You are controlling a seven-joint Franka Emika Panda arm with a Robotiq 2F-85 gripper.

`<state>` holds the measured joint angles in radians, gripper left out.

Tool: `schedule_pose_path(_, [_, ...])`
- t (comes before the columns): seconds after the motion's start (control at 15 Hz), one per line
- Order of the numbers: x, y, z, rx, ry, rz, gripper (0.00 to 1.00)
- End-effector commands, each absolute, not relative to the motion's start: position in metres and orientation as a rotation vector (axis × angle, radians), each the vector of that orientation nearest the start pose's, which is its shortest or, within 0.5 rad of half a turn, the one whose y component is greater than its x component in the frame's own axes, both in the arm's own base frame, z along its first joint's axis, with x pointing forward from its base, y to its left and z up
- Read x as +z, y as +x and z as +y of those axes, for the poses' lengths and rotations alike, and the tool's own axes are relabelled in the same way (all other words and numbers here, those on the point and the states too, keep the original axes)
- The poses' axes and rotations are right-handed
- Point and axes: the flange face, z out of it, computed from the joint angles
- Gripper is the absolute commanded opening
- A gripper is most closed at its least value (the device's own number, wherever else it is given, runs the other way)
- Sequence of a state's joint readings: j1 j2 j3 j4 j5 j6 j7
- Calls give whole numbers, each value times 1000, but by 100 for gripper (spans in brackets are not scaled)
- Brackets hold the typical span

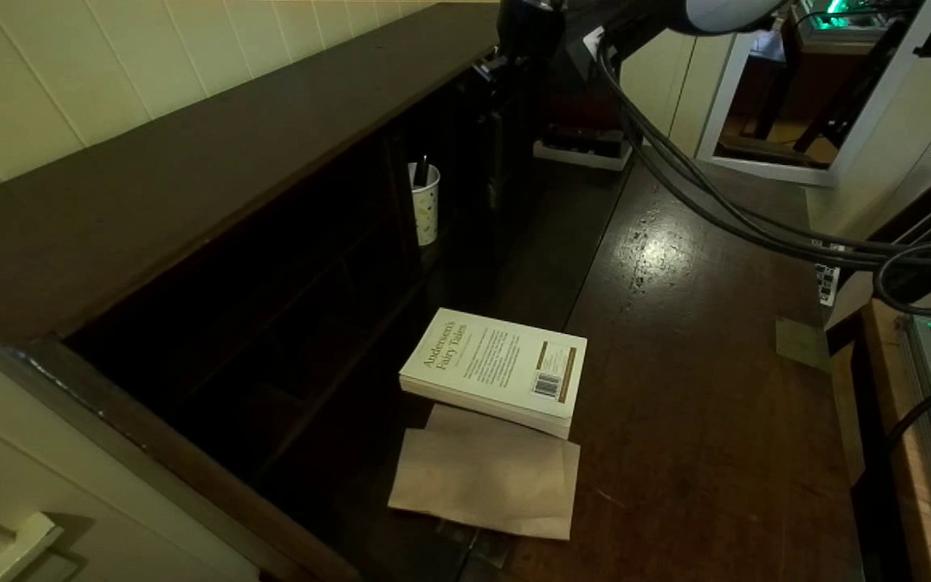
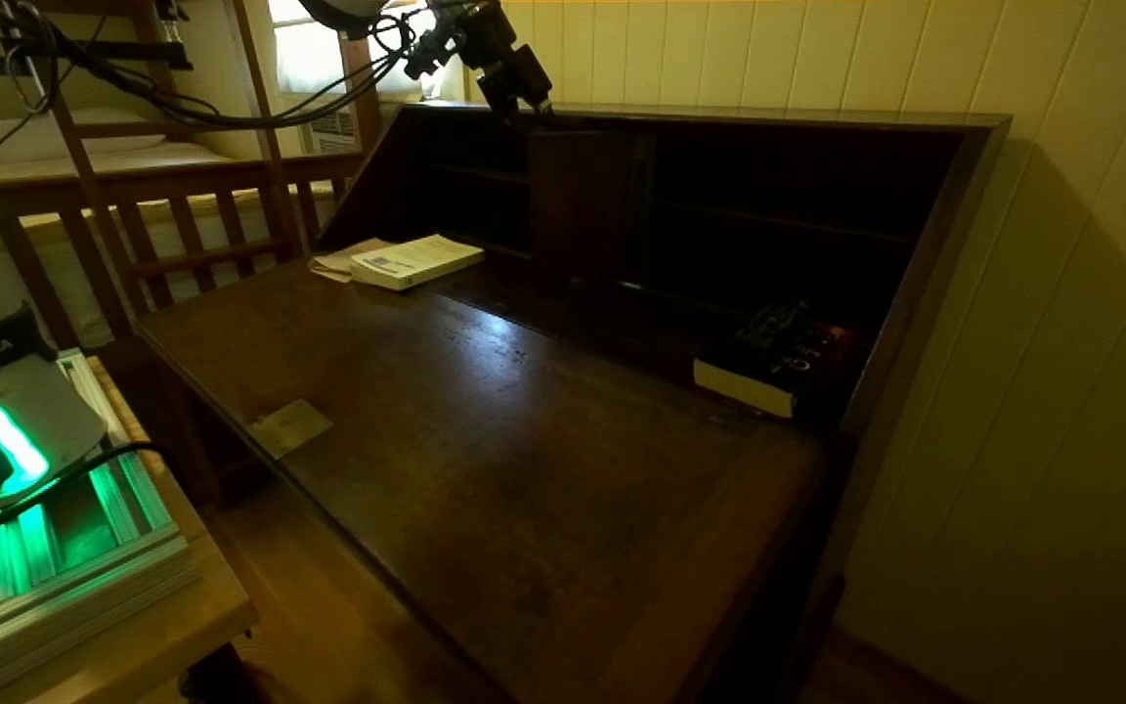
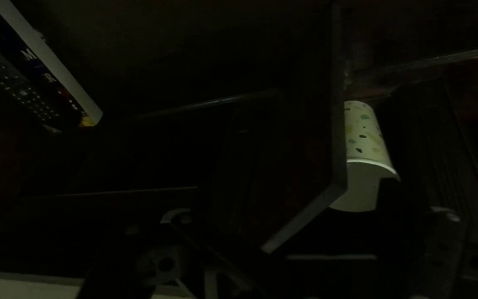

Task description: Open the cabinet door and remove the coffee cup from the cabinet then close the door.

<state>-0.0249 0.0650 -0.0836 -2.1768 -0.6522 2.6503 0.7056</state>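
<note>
pale paneled wall (image 1: 150, 73) behind a long dark cabinet (image 1: 215, 137), shelf compartments mostly lost in gloom. robot arm (image 2: 499, 49) cut off by the top edge in both exterior views; "emika" readable near the base (image 2: 55, 391). on the gripper (image 3: 311, 215), fingers spread well apart, dim in the wrist view, with coffee cup (image 3: 365, 133) and a corner of the cabinet door (image 3: 309, 166) showing between. door standing ajar, faint against matching wood. cup upright inside a compartment, one side hidden by the door's edge there, dark stick (image 1: 422, 171) poking from the mouth. on the wooden surface (image 1: 692, 388) below, white book (image 1: 494, 368) with "andersen's fairy tales" legible (smaller print too blurred to read), barcode (image 1: 547, 384) in one corner, brown paper (image 1: 482, 485) partly covered beneath. thick dark book (image 2: 768, 362) near one end, cover murky, "m" and "r" legible in the wrist view.
</note>
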Motion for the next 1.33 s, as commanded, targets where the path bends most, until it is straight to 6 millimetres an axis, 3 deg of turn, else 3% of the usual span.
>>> schedule_pose_path(0.0, [389,571,-52,-850,-3259,478,100])
schedule_pose_path(0.33, [384,561,-65,-778,-3325,496,100])
schedule_pose_path(0.87, [390,554,-90,-897,-3353,426,100])
schedule_pose_path(1.27, [392,535,-107,-852,-3430,398,100])
